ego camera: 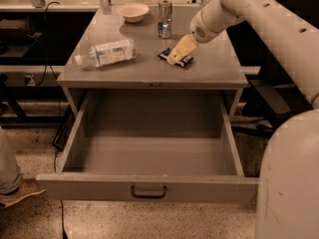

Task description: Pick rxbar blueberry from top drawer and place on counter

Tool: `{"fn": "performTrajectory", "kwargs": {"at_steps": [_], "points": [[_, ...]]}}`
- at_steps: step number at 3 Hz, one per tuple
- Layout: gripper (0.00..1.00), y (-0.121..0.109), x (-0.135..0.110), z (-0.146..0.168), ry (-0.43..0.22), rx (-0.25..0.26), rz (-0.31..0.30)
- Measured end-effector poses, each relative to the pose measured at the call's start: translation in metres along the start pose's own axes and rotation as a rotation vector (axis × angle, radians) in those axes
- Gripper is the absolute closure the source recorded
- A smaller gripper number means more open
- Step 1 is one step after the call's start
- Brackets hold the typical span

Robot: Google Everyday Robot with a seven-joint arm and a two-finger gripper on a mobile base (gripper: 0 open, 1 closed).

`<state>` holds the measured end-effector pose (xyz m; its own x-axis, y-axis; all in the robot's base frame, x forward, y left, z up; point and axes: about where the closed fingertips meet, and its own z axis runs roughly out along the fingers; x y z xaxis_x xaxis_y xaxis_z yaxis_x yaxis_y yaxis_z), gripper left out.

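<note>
The rxbar blueberry (pixel 185 60), a small dark blue bar with white markings, lies on the grey counter (pixel 149 68) right of the middle. My gripper (pixel 178 53) is right on the bar, reaching down from the upper right, and covers the bar's middle. The top drawer (pixel 149 156) is pulled fully out below the counter. Its inside is bare, and its dark handle (pixel 148 191) is centred on the front panel.
A clear plastic bottle (pixel 107 52) with a white label lies on its side on the counter's left. A can (pixel 165 19) and a pale bowl (pixel 132 12) stand at the back. My white arm (pixel 269 29) fills the right side. A person's shoe (pixel 17 190) is at the lower left.
</note>
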<state>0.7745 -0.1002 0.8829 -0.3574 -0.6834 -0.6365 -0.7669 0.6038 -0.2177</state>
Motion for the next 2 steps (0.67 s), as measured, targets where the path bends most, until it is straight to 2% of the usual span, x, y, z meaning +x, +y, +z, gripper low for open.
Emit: {"fn": "performTrajectory", "kwargs": {"at_steps": [1, 2], "points": [[0.0, 0.0, 0.007, -0.01, -0.003, 0.001, 0.008], [0.0, -0.006, 0.029, -0.051, -0.019, 0.027, 0.064]]}}
